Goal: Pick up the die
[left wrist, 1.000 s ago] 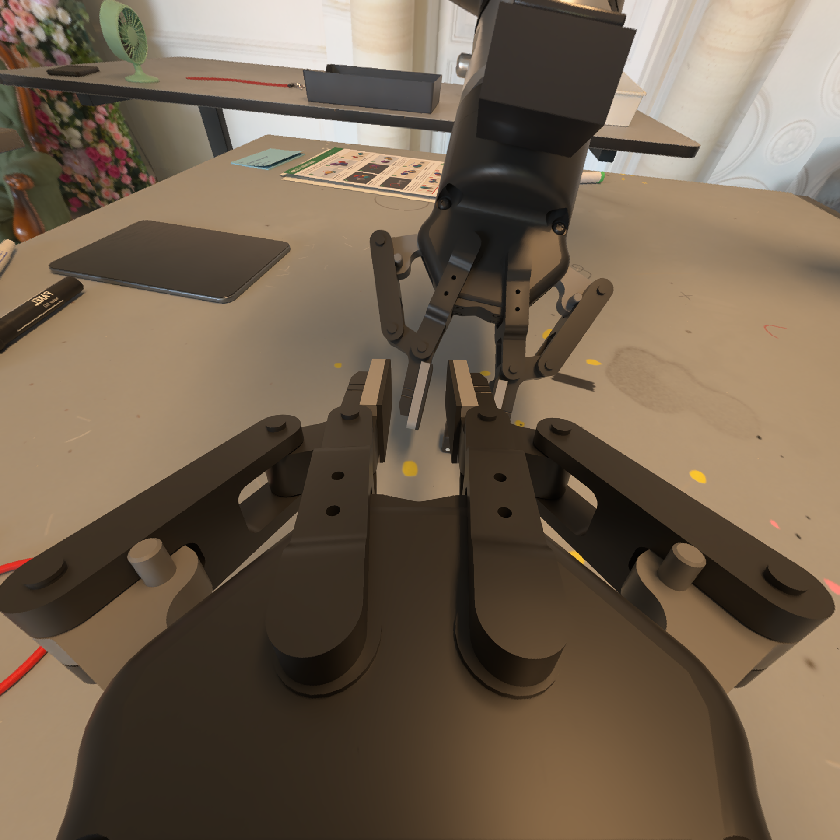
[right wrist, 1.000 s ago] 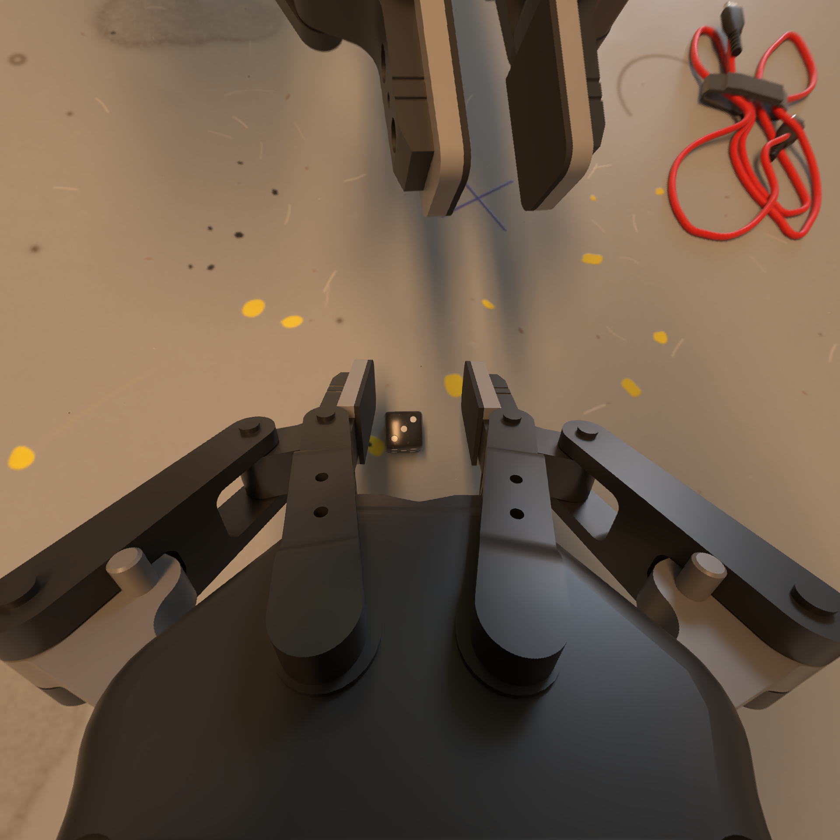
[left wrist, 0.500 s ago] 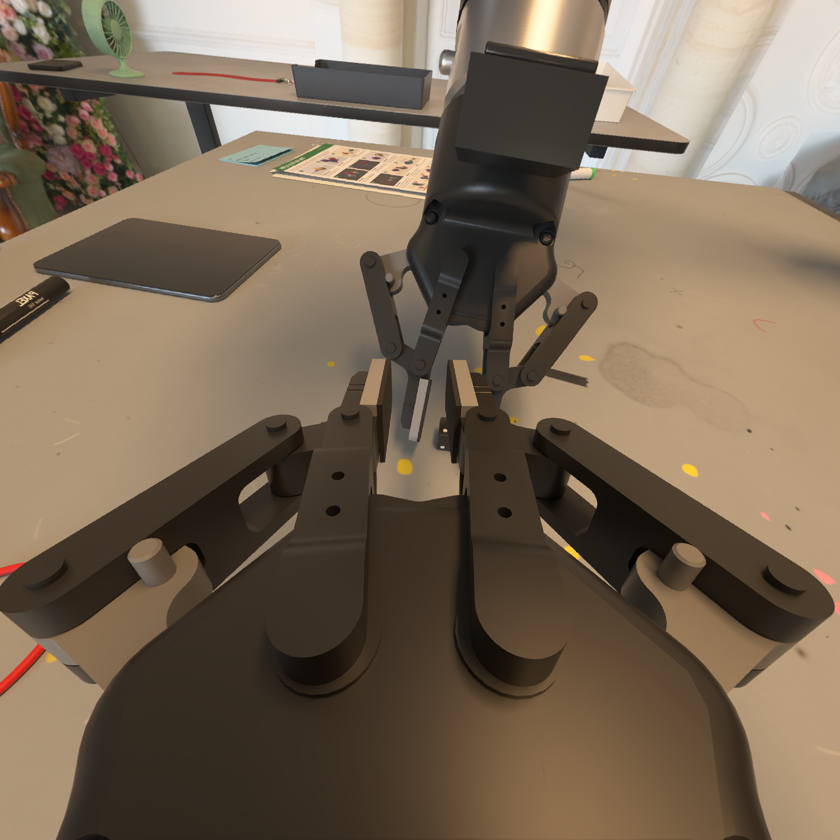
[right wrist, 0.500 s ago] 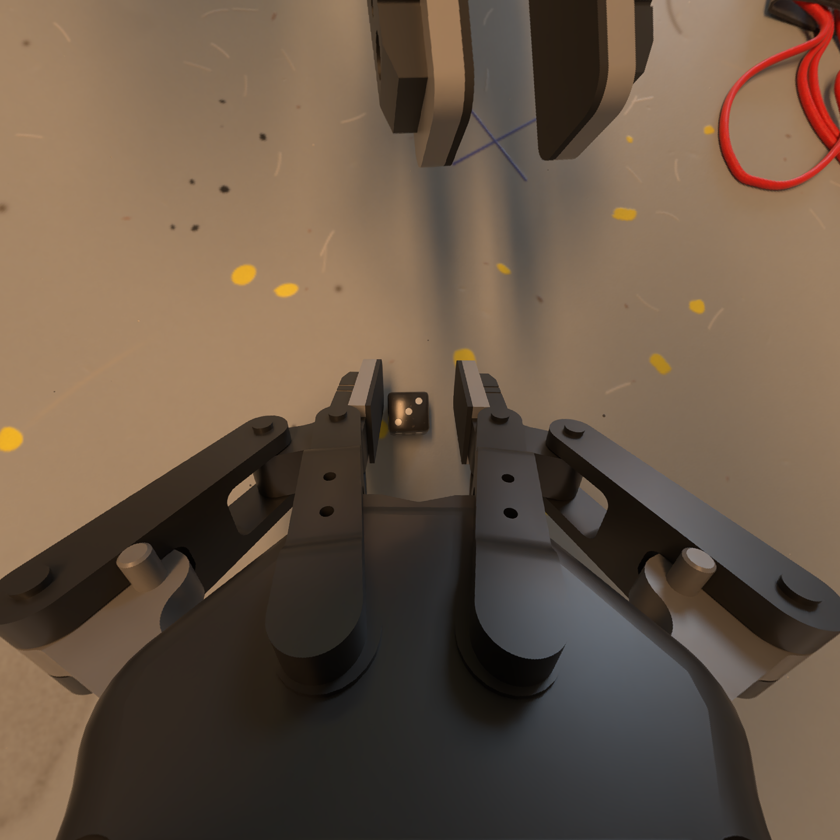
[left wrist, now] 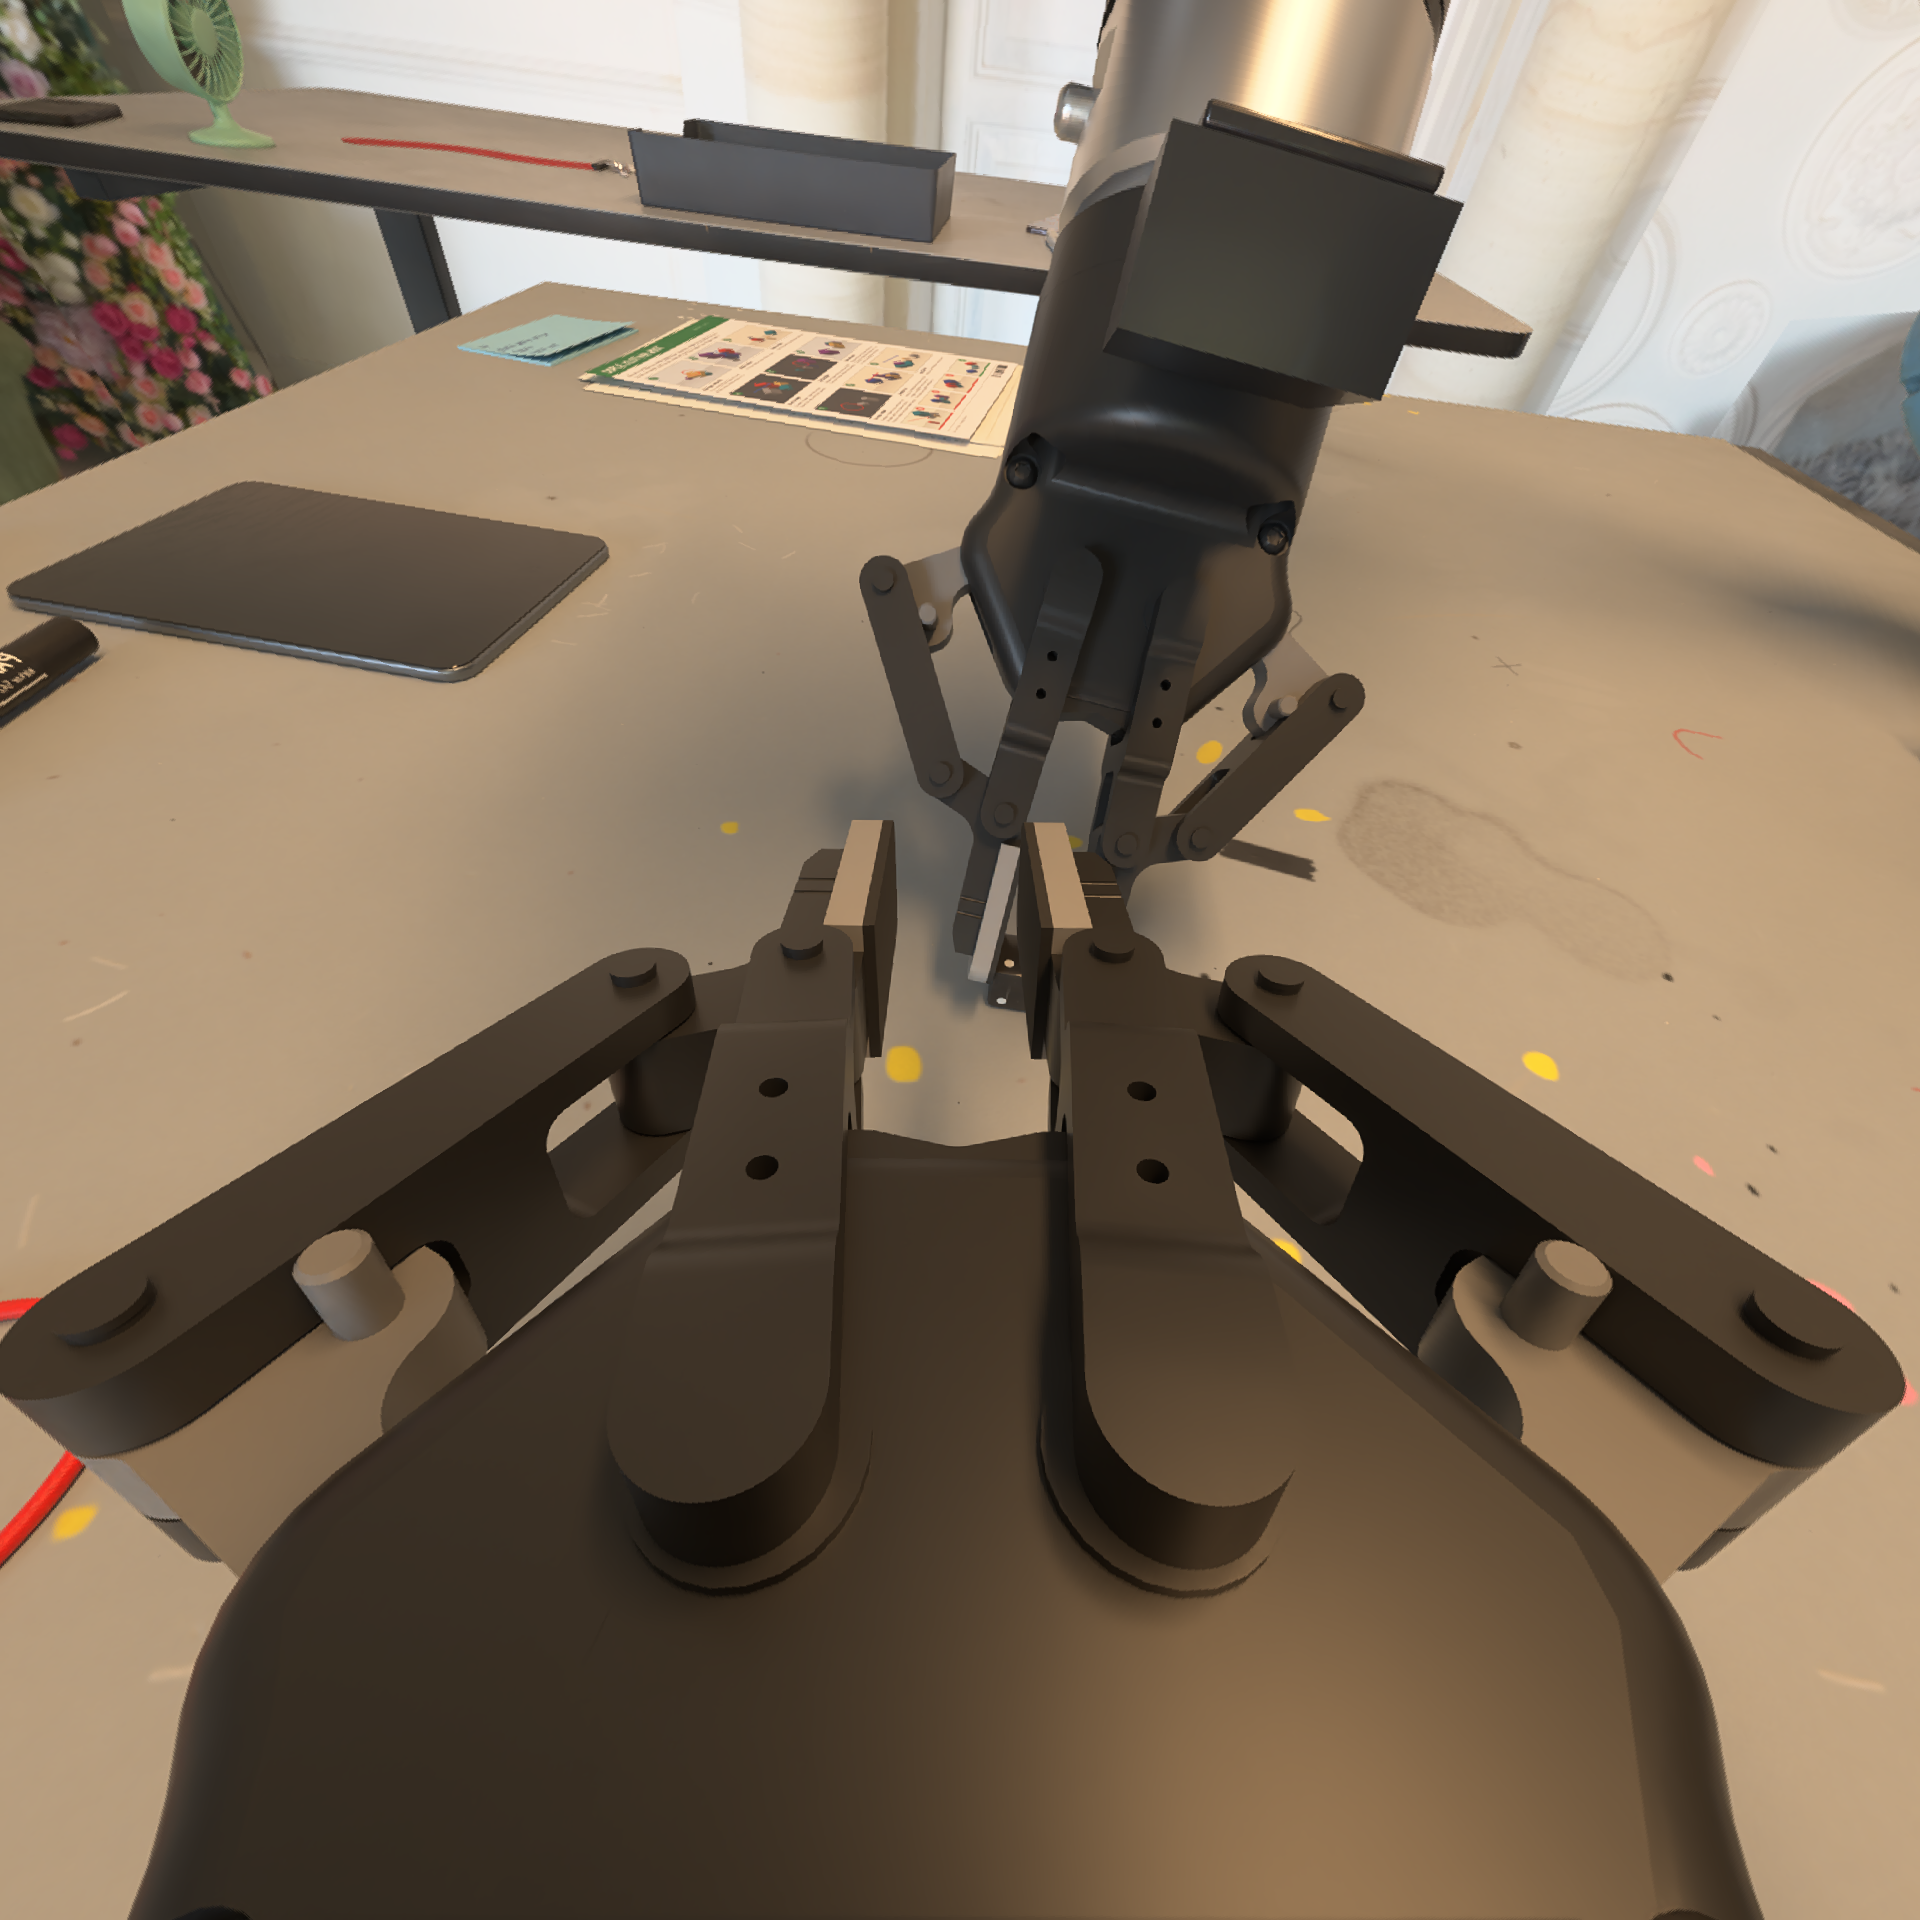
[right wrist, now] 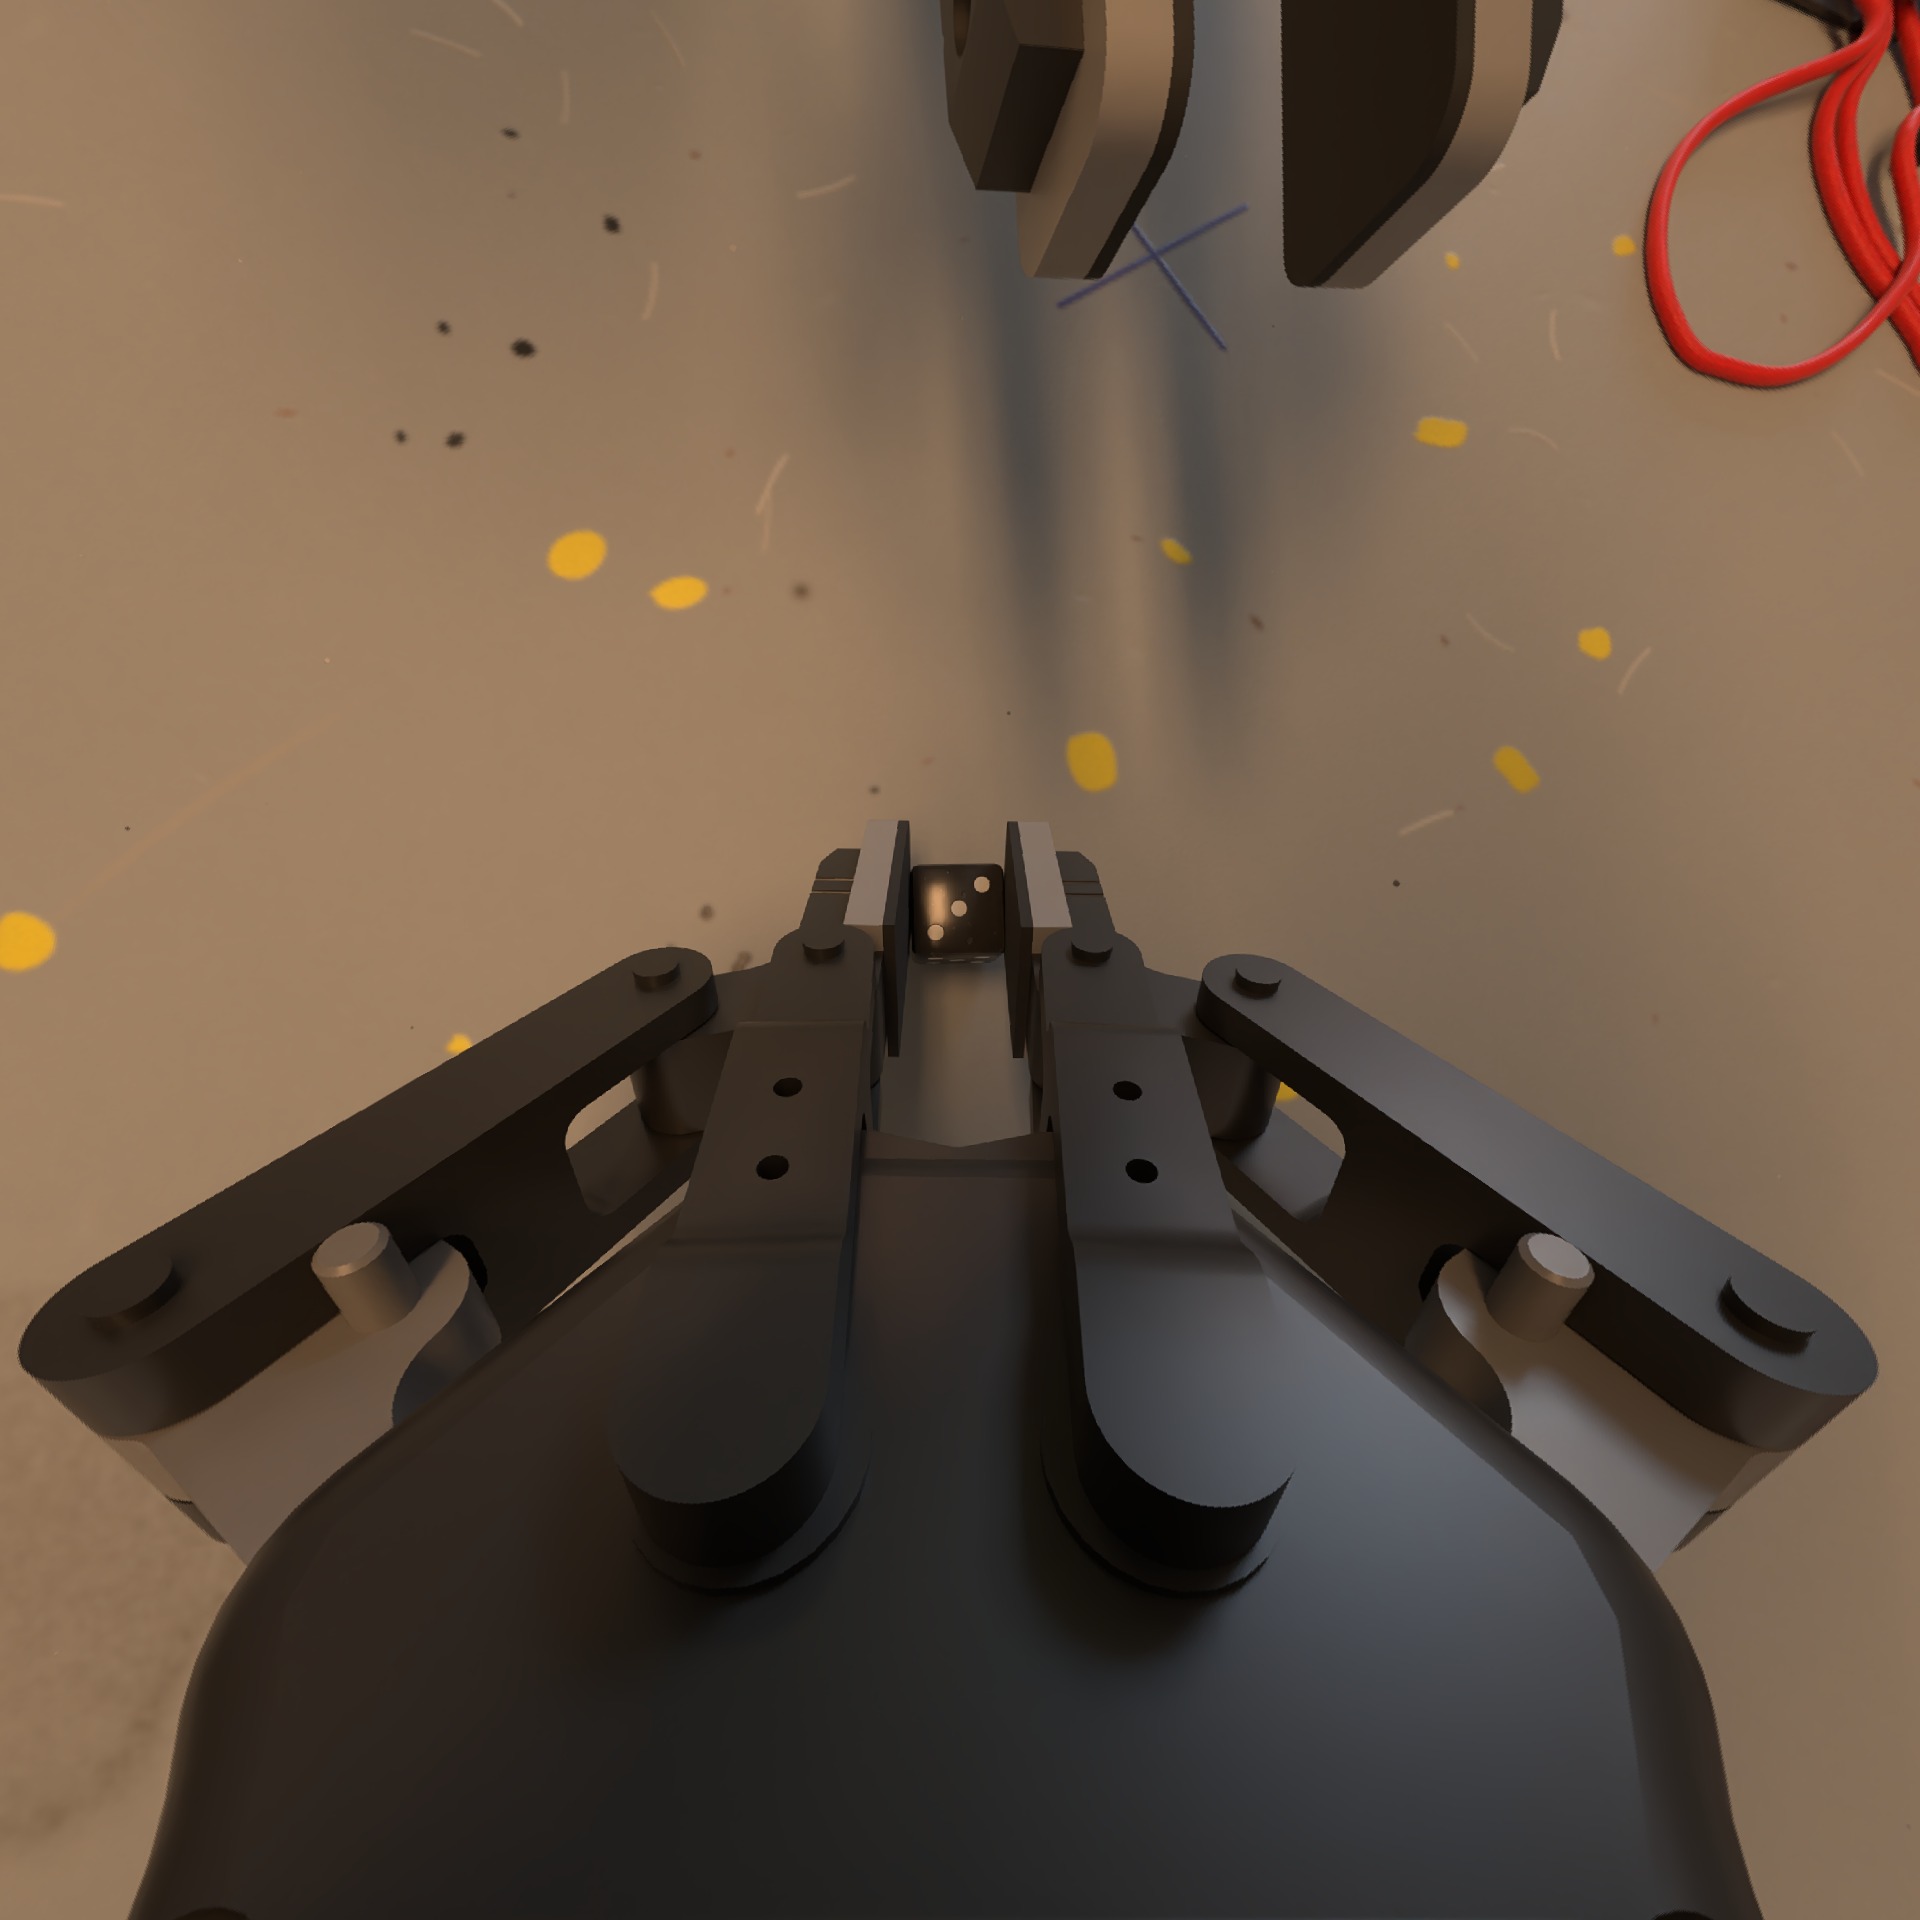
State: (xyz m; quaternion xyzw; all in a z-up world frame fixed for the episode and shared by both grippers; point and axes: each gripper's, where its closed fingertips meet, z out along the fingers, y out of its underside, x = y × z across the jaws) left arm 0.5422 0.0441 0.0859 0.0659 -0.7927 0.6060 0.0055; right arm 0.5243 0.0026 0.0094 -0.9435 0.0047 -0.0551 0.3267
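Note:
The die (right wrist: 958,909) is small and black with white pips. It sits between the pads of my right gripper (right wrist: 958,883), which is shut on it just above or on the tan table (right wrist: 416,727); I cannot tell which. In the left wrist view the right gripper (left wrist: 1000,940) points down at the table, and a corner of the die (left wrist: 1004,982) shows below its fingertips. My left gripper (left wrist: 958,883) is open and empty, close in front of the right gripper. It also shows at the top of the right wrist view (right wrist: 1205,265).
A dark tablet (left wrist: 312,571) and a black marker (left wrist: 42,665) lie at the left. Printed sheets (left wrist: 810,379) lie at the far side. A red cable (right wrist: 1818,208) is coiled beyond the left gripper. A back desk holds a black tray (left wrist: 790,187) and a green fan (left wrist: 197,62).
My right gripper's fingers have closed from either side onto the die. The left gripper stays open and has shifted slightly relative to the right one.

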